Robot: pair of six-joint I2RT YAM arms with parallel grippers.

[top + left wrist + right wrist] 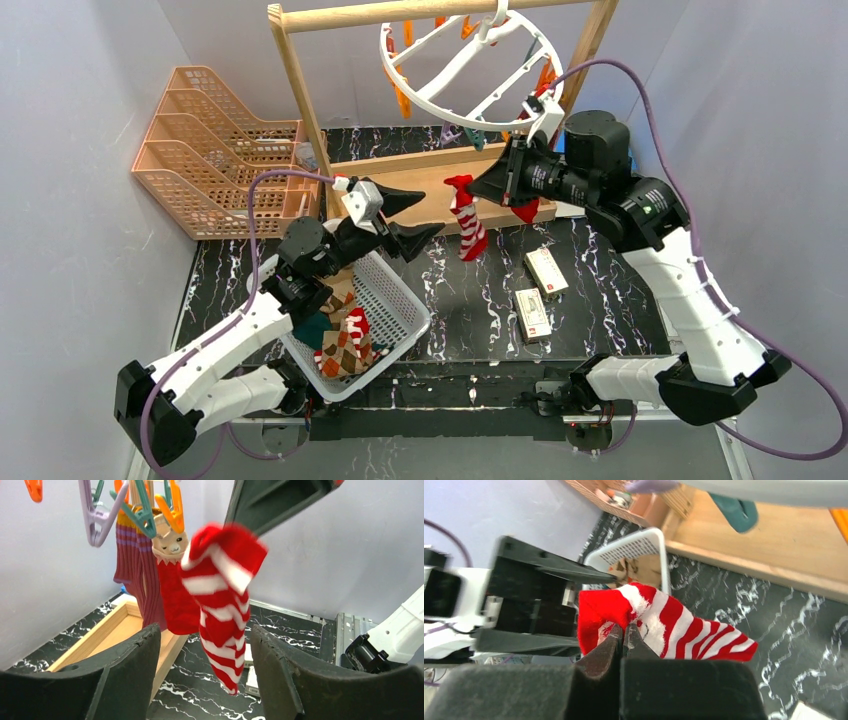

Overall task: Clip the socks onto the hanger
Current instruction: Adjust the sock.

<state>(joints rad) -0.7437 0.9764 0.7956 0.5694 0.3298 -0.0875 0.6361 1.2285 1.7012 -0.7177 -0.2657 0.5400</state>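
Note:
My right gripper is shut on the cuff of a red and white striped sock, which hangs free above the table. In the right wrist view its jaws pinch the sock. My left gripper stands open just left of the sock and apart from it; the sock hangs beyond its fingers. The white ring hanger hangs from the wooden rack's bar. A maroon sock and a red sock hang from its clips. More socks lie in the basket.
A white mesh basket stands by the left arm. The wooden frame rack stands at the back, its base under the hanger. Stacked orange trays fill the back left. Two small boxes lie on the marble table.

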